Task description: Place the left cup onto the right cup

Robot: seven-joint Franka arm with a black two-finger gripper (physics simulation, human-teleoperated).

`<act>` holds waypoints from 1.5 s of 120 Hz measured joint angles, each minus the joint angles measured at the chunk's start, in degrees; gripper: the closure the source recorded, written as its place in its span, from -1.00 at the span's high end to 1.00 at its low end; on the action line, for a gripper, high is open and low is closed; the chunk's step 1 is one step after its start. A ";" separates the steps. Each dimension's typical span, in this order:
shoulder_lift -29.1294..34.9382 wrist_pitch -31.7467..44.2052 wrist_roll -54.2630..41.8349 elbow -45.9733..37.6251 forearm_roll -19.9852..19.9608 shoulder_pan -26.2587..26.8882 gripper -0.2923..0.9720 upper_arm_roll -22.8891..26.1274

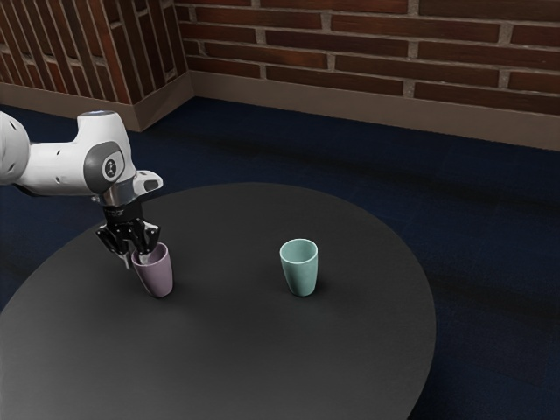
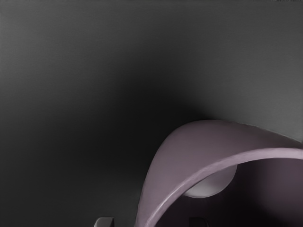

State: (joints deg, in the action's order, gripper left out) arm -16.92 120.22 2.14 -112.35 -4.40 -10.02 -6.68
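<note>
We are holding our pincer (image 1: 133, 251) open astride the rim of the mauve cup (image 1: 155, 269), one finger inside and one outside, gripping nothing. Smooth, tapered and handleless, it is standing on the dark table (image 1: 262, 350), well apart from the teal cup (image 1: 298, 267).

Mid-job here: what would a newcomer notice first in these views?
The gripper at the exterior view's left, its open fingers straddling the rim of the purple cup. Then the teal cup, upright and apart toward that view's right on the round black table.
</note>
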 joint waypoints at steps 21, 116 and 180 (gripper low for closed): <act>0.00 0.16 0.01 0.00 0.00 0.00 -0.43 0.00; 1.72 0.67 0.20 0.00 0.39 0.09 -0.70 0.50; 7.03 -3.70 0.37 3.53 0.87 0.13 -0.70 2.39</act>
State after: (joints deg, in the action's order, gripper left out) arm -9.89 116.51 2.51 -108.82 -3.53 -9.88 -4.29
